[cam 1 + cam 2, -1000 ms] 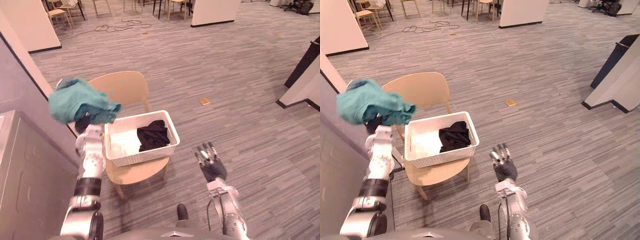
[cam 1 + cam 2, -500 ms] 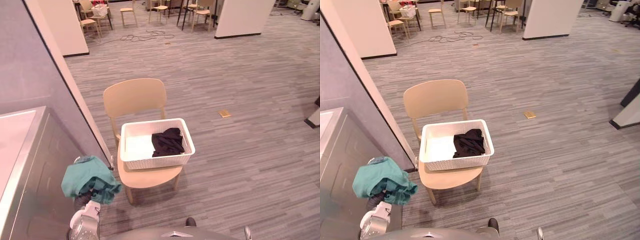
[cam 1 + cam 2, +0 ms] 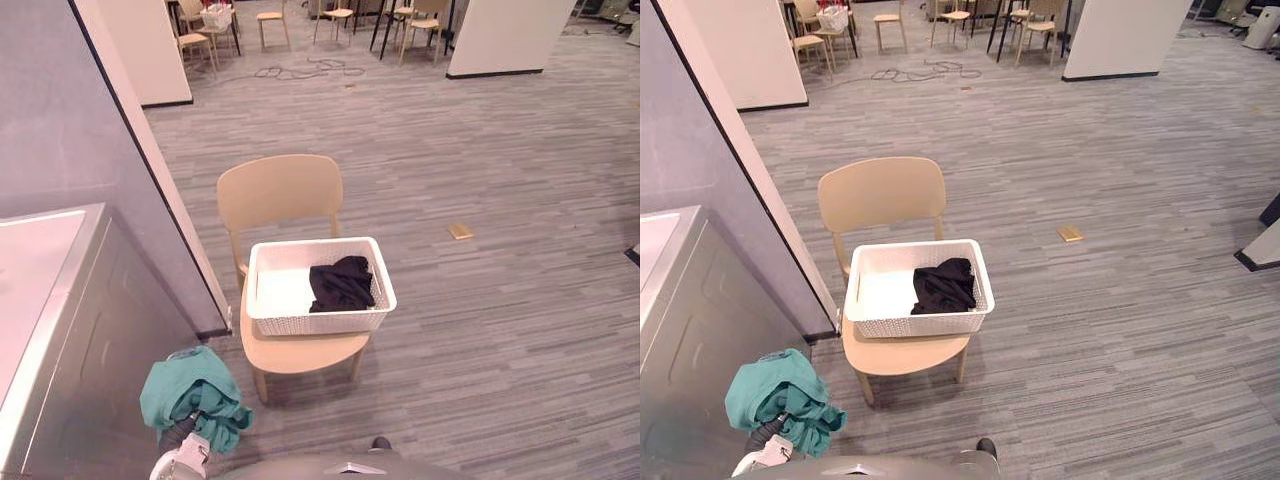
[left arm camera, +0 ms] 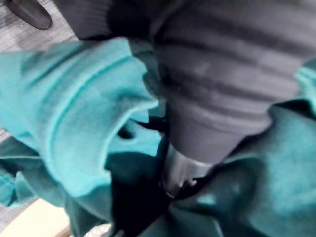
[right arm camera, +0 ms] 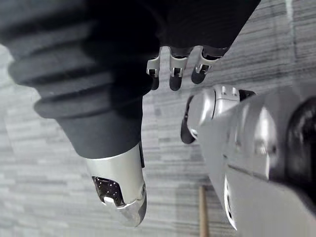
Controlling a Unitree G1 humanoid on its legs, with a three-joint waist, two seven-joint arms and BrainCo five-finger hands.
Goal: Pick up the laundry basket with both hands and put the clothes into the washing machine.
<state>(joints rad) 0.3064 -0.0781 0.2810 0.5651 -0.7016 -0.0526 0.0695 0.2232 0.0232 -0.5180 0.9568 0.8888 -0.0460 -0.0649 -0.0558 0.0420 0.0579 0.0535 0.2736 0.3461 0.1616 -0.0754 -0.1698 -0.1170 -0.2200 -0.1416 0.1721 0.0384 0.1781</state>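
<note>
Status: task partly advanced, not complete. The white laundry basket [image 3: 320, 322] sits on the seat of the pale wooden chair [image 3: 280, 190], and neither hand is on it. It contains a black garment [image 3: 340, 283] on the side toward the robot's right, and only the bare white bottom [image 3: 278, 292] beside that. A teal garment [image 3: 192, 395] is out of the basket. It is bunched over the left hand [image 4: 212, 98], low on the robot's left and close to the side panel of the grey appliance [image 3: 90, 350], which is presumably the washing machine. In the left wrist view the cloth wraps the hand all round, so the garment is plainly carried there, and the hand is closed on it. The right hand [image 5: 175, 66] hangs over bare floor, loose and holding nothing. No door or opening of the appliance can be seen, so nothing confirms that any item has been loaded. Outstanding, in my assessment: deposit the teal garment, then transfer the black garment, by basket or by hand.
</note>
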